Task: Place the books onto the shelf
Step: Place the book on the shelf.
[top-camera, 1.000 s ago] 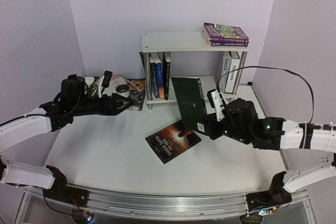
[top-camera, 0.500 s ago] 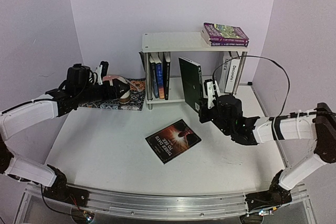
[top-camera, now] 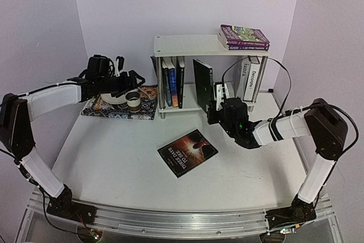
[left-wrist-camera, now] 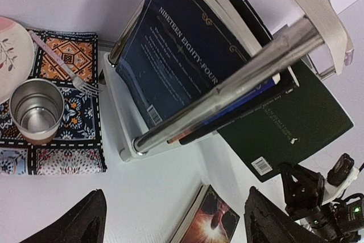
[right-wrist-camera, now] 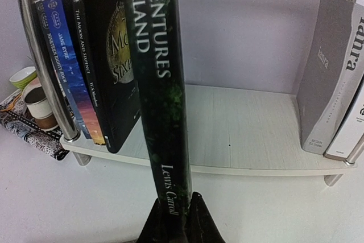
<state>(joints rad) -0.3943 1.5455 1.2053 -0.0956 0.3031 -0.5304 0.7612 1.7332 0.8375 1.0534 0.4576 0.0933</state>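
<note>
The green book [top-camera: 203, 82] was upright with its spine facing out, lined up with the open gap in the middle of the shelf's [top-camera: 187, 45] lower tier. I couldn't tell if its bottom edge was over the board yet or just in front of it. The right hand [right-wrist-camera: 173, 211] was clamped on the foot of the spine. That makes sense to me, since holding it low and vertical lets it slide in like the others.

The upright row [top-camera: 170, 81] sat to the left of the gap and the grey and white pair [top-camera: 248, 75] to the right, so it looked like plenty of room. Two purple paperbacks [top-camera: 243, 37] lay flat on the top tier. One flat book [top-camera: 187, 152] was out on the surface [top-camera: 114, 157], well apart from the shelf, so I'd say the job wasn't finished.

The left hand [top-camera: 131, 79] hovered above the mat [top-camera: 116, 110] with the cup [top-camera: 133, 101], fingers spread wide and holding nothing. It seemed parked out of the way.
</note>
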